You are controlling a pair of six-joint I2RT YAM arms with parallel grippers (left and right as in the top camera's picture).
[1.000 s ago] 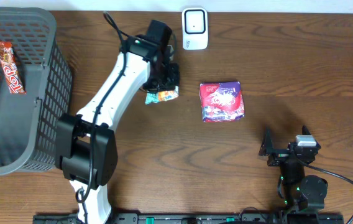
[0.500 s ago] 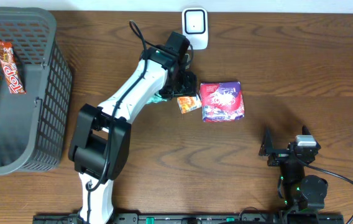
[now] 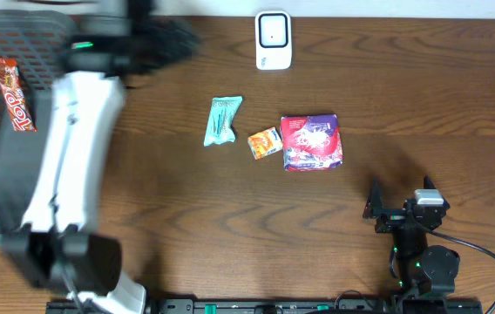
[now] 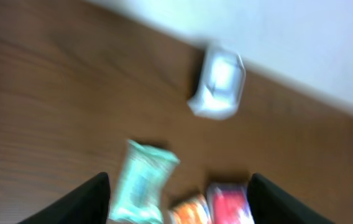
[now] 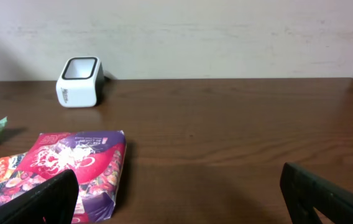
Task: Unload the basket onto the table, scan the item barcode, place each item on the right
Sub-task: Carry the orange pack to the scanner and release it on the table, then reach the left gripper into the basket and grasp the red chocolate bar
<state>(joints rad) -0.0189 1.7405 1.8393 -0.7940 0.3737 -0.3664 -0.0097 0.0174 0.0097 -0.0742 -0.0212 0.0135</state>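
Judging from how things lie, what could go wrong? (Ana)

Nothing is at the scanner (image 3: 274, 39), and nothing is held. The left pincer (image 4: 187, 199) shows its fingers apart with the packets on the desk (image 3: 186, 227) far below between them. The right pincer (image 5: 179, 202) gapes wide too, parked near the front edge. (Ben)

Where are the items, then? (Ana)

Three lie flat in mid-desk, below the scanner and well apart from it. There's a teal packet (image 3: 222, 120), a small orange packet (image 3: 265, 142) and a red-and-purple packet (image 3: 312, 142). The orange one sits right against the red-and-purple one. A grab at either may drag its neighbour along or pinch both. (Ben)

And the left arm? (Ana)

It's smeared with blur above the basket (image 3: 73, 131), so I'd guess it's travelling fast. At that pace it might clip the rim. Flat wrappers also give the fingers little to bite, so one could slip loose. I see no barcode on any upward face. A packet might reach the scanner wrong side out and not read. (Ben)

Any writing you can make out? (Ana)

Only "TOP" on the red bar (image 3: 12, 93) in the basket. The red-and-purple packet has print I can't read. The mark on the scanner's side is too small to tell. (Ben)
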